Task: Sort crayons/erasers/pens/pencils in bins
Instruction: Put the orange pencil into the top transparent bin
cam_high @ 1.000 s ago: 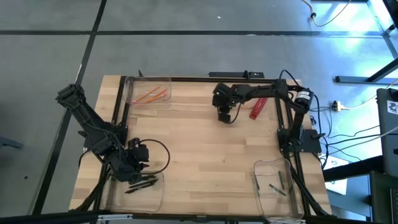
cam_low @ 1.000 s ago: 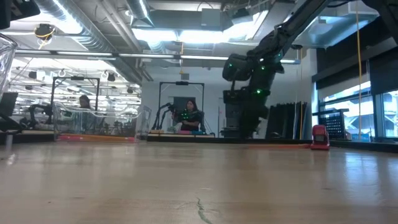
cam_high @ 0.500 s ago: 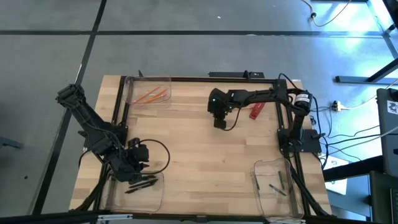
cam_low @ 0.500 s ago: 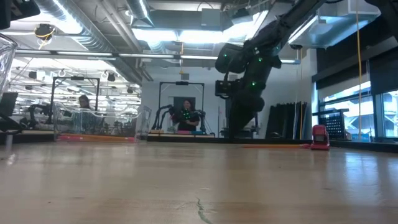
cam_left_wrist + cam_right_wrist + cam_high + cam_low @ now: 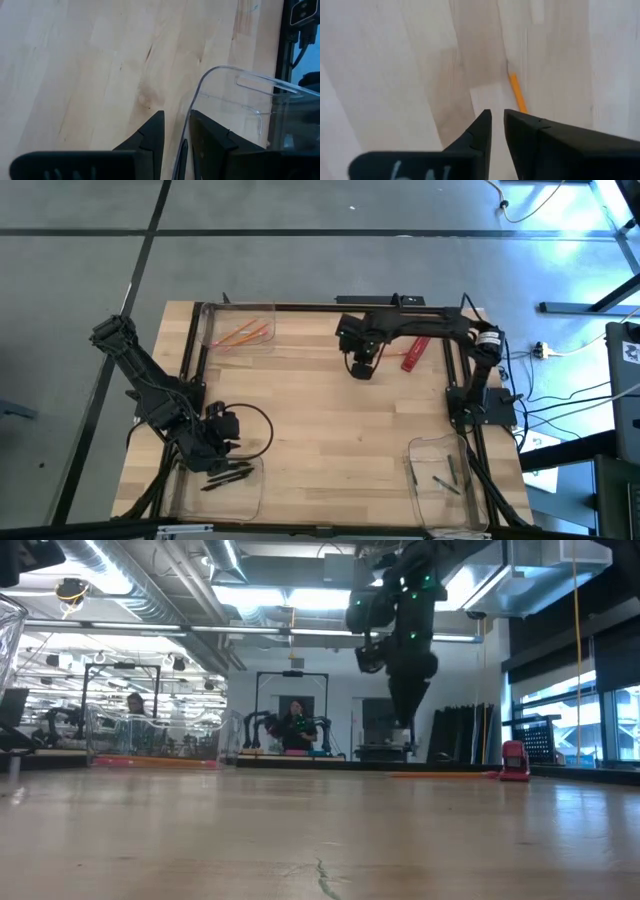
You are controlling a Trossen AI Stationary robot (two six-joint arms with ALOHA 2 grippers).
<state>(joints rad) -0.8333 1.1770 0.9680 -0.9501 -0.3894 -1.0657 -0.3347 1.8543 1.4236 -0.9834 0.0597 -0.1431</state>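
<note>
Near the far middle of the surface [image 5: 330,440]: one lone pencil [image 5: 517,92], orange, shows in the right wrist view, running up to the tip of the right gripper [image 5: 498,117].
Lone pencil, contact: it lies on the wood.
Right gripper: it hangs above the surface [image 5: 362,370], clear of the wood in the low view [image 5: 403,723]; I cannot tell whether it is open or closed.
Pencils [image 5: 245,334]: a few orange ones lie in the far-left bin [image 5: 210,320].
Pens [image 5: 228,474]: several black ones lie in the near-left bin [image 5: 255,500].
Near-right bin [image 5: 415,480]: I see a couple of small dark sticks [image 5: 447,480] in it, too small to name.
Red stapler [image 5: 415,352]: it rests on the surface just beside the right arm, near the far right edge.
Left gripper [image 5: 222,442]: it hangs well above the near-left bin's edge, its fingers [image 5: 150,137] a little apart.
Room beyond: a person [image 5: 297,725] sits far behind the surface.
</note>
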